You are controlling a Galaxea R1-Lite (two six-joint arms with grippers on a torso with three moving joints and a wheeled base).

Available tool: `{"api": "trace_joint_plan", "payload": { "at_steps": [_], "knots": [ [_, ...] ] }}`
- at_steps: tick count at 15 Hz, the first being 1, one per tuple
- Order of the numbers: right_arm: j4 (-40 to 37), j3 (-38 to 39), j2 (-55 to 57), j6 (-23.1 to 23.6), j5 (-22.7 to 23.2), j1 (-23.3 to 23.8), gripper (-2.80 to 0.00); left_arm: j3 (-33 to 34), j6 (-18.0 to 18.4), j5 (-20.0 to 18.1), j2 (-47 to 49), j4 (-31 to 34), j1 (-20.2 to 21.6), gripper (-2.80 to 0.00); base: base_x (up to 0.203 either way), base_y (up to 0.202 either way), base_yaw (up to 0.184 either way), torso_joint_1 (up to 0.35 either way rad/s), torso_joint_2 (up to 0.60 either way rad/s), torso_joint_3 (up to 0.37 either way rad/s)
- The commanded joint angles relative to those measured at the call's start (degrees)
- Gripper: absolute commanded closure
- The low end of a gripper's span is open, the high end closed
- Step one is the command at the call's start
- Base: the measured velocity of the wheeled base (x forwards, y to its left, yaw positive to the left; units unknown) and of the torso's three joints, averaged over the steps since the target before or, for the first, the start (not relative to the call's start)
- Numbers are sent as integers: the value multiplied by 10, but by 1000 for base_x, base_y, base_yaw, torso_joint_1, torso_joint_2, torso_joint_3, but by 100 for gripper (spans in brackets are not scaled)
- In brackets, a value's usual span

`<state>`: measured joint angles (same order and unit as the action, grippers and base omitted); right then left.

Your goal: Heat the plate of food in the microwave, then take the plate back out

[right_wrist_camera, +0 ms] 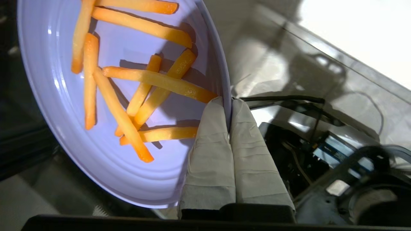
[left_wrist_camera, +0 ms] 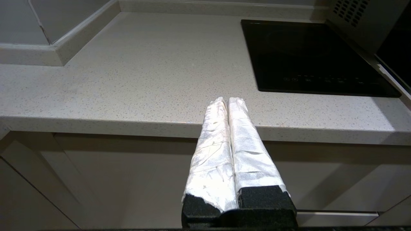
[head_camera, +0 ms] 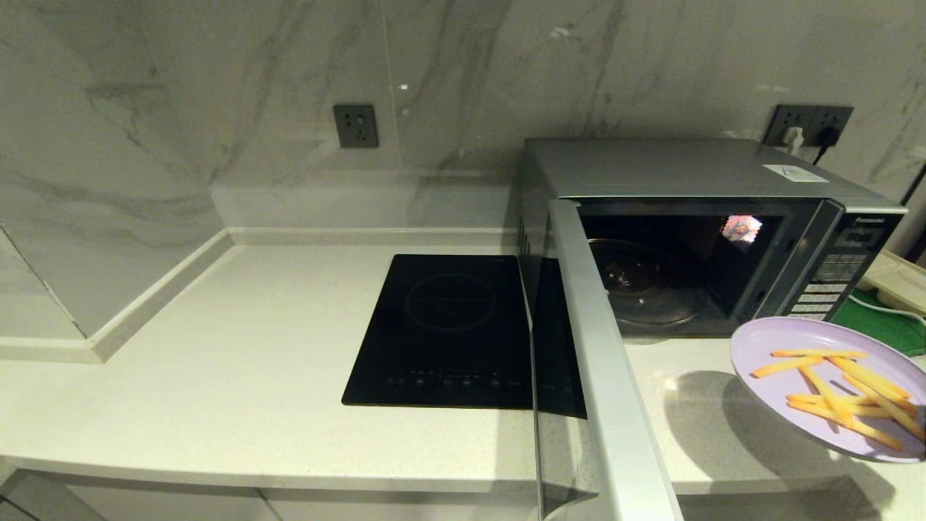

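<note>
The lilac plate of fries (head_camera: 832, 387) hangs tilted in the air at the right of the desk (head_camera: 239, 376), in front of the microwave (head_camera: 694, 239) and casting a shadow on the desk below it. The right gripper (right_wrist_camera: 230, 106) has its taped fingers (right_wrist_camera: 210, 144) pinched tight on the plate's rim, one finger inside the rim, one outside. The microwave door (head_camera: 600, 362) stands swung wide open toward the robot, and the glass turntable (head_camera: 636, 286) inside the dark cavity is bare. A black induction hob (head_camera: 448, 333) lies flat on the desk to the left of the microwave, and a green tray (head_camera: 886, 322) peeks out behind the plate. The left gripper (left_wrist_camera: 228, 102) hovers well above the desk's front edge, its wrapped fingers pressed together around nothing.
</note>
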<state>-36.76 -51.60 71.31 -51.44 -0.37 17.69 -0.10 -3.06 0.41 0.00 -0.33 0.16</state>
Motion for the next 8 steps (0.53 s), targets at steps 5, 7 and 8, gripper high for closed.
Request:
{"api": "trace_joint_plan", "payload": {
  "at_steps": [5,7,8],
  "knots": [
    [93,144,-44,-12,10,81,0,0,-1,0,0,0,0,0,0,0,0,0,0,0],
    [115,159,-38,-35,9,94,0,0,0,0,0,0,0,0,0,0,0,0,0,0],
    [125,166,-32,-44,8,96,0,0,-1,0,0,0,0,0,0,0,0,0,0,0]
  ]
}}
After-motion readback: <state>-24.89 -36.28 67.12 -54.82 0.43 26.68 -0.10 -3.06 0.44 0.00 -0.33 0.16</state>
